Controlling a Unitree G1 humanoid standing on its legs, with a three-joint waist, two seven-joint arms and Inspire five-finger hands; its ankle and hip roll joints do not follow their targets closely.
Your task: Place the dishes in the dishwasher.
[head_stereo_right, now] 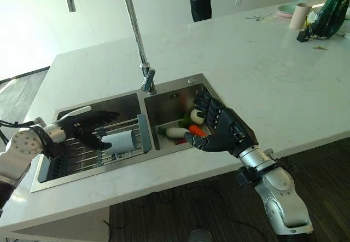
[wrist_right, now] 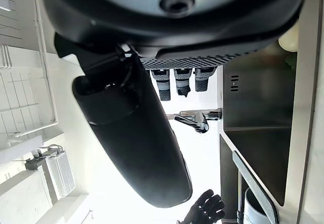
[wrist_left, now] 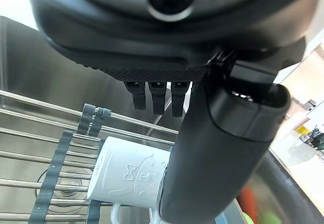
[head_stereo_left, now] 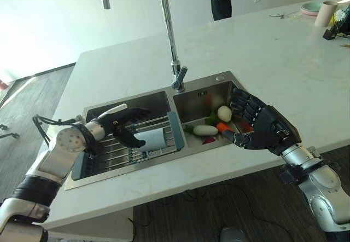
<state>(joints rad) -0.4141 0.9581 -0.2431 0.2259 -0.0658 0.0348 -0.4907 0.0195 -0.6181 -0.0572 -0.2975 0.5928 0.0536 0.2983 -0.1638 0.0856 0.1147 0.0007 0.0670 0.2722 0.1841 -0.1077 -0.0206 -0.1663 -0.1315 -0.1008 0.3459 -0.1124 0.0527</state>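
White mug (head_stereo_left: 151, 141) under left hand (head_stereo_left: 123, 126)

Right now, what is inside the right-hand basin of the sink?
The right basin holds vegetables: a long white one, a round white one, an orange carrot and green bits. The right robot hand hangs open over the basin, hiding whatever lies beneath it.

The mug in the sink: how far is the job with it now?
Nothing looks done yet. The white mug lies on its side on the rack in the left basin. The left hand is open above it, not gripping. The right hand is open over the vegetables. Grasping and carrying remain.
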